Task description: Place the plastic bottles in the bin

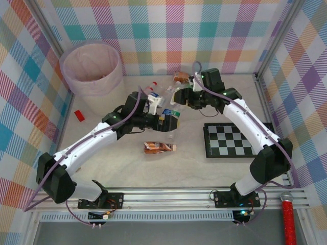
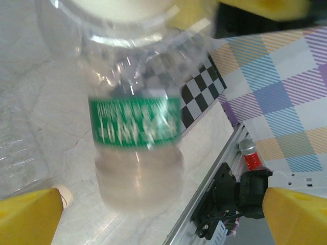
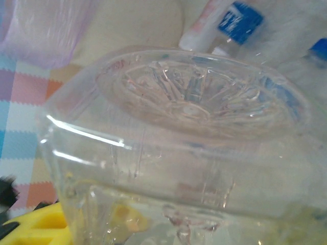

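Lying around the two arms on the table [image 1: 127, 171] are a checkerboard [image 1: 230, 140] at the right, a small red block [image 1: 78, 115] at the left and a brown-wrapped bottle [image 1: 159, 148] in front. The bin [image 1: 92, 69] is standing in the far left corner, and more bottles [image 1: 152, 88] are lying between it and the arms.

The left jaws are standing spread wide, with the yellow fingertips [image 2: 30, 217] on both sides of a green-label bottle [image 2: 135, 122] in the middle of the table, not touching it. The right jaws are pinching a clear bottle [image 3: 204, 102], its ribbed bottom facing the wrist camera; I cannot tell if it is the same one.

The green-label bottle's long axis is running top to bottom in the left wrist view, a little tilted. The brown-wrapped bottle is lying on its side, left to right, cap end rightward.

The white writing on the green label is too blurred to read.
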`<state>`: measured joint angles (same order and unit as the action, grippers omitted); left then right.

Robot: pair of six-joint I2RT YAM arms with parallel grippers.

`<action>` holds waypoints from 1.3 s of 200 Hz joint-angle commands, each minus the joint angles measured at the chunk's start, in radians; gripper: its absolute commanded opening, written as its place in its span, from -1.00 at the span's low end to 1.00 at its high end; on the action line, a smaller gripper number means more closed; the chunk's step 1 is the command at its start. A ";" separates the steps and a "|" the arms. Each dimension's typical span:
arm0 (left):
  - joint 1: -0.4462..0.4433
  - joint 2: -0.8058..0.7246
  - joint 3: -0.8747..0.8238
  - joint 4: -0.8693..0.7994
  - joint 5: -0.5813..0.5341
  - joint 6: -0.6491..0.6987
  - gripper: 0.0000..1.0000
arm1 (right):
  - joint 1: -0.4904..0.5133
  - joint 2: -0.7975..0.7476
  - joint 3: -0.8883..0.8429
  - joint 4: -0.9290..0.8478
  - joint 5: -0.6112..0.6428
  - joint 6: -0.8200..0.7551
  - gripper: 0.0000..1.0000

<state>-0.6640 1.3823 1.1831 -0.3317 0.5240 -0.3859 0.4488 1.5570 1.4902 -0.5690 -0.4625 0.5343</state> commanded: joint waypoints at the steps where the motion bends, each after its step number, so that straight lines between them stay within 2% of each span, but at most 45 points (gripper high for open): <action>1: -0.012 0.021 0.044 0.040 -0.038 0.005 0.99 | 0.022 -0.011 -0.008 -0.007 -0.069 -0.058 -0.12; 39: -0.014 0.045 0.046 0.040 -0.067 0.016 0.72 | 0.034 -0.003 -0.020 0.027 -0.096 -0.040 -0.12; 61: -0.014 0.045 0.037 0.045 -0.065 0.007 0.30 | 0.036 -0.002 -0.033 0.051 -0.103 -0.025 -0.12; 94: -0.015 0.043 0.038 0.083 -0.068 0.002 -0.03 | 0.036 0.002 -0.049 0.085 -0.107 0.000 -0.12; 118: -0.015 0.046 0.036 0.085 -0.064 -0.003 -0.16 | 0.036 -0.002 -0.048 0.096 -0.097 0.021 -0.10; 139: -0.015 0.046 0.030 0.092 -0.066 -0.011 -0.26 | 0.037 -0.005 -0.036 0.087 -0.089 0.032 0.04; 157: -0.015 0.047 0.024 0.097 -0.074 -0.016 -0.34 | 0.033 -0.016 -0.024 0.056 -0.069 0.042 0.37; 191: -0.013 0.049 0.021 0.105 -0.082 -0.022 -0.40 | 0.009 -0.061 -0.026 -0.003 -0.032 0.045 0.81; 211: -0.013 0.049 0.021 0.104 -0.090 -0.022 -0.42 | -0.011 -0.110 -0.030 -0.057 0.020 0.025 0.96; 243: 0.005 0.050 0.036 0.086 -0.095 -0.008 -0.44 | -0.074 -0.233 -0.085 -0.086 0.049 0.020 0.98; 260: 0.032 0.048 0.081 0.024 -0.103 0.028 -0.45 | -0.101 -0.294 -0.121 -0.107 0.072 0.016 0.98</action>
<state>-0.6613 1.4319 1.2003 -0.2611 0.4320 -0.4019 0.3798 1.3510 1.4128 -0.6216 -0.4301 0.5674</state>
